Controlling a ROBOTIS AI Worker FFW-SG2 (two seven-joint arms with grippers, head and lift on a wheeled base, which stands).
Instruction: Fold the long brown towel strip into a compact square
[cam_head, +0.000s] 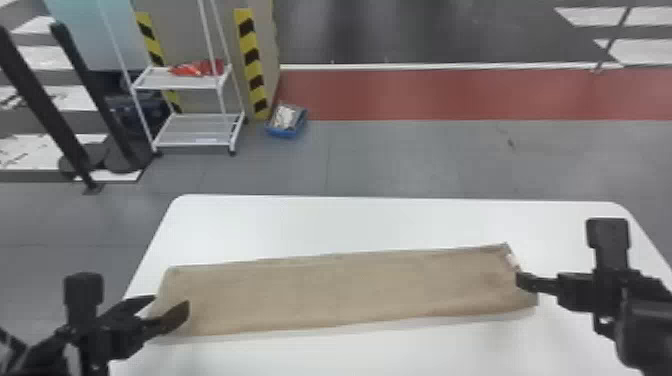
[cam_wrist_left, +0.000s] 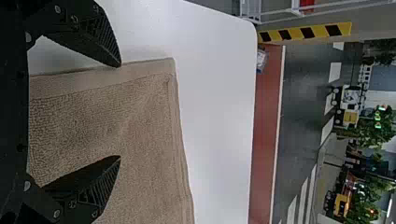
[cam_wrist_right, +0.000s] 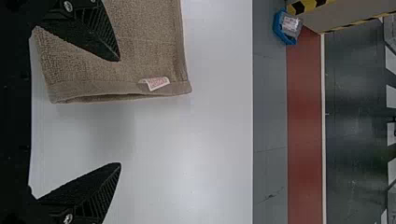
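The brown towel strip (cam_head: 340, 290) lies flat and long across the white table, a small white tag at its right end. At its left end is my left gripper (cam_head: 172, 306), fingers parted over the towel's end. In the left wrist view the left gripper (cam_wrist_left: 120, 112) stands open, one finger over the towel (cam_wrist_left: 140, 135), the other by its edge. My right gripper (cam_head: 520, 282) is at the tagged end. The right wrist view has the right gripper (cam_wrist_right: 120, 112) open, one finger above the towel (cam_wrist_right: 144, 51), the other over bare table.
The white table (cam_head: 390, 215) extends beyond the towel on its far and near sides. On the floor behind stand a white wheeled rack (cam_head: 197, 130) and a blue bin (cam_head: 286, 121), away from the table.
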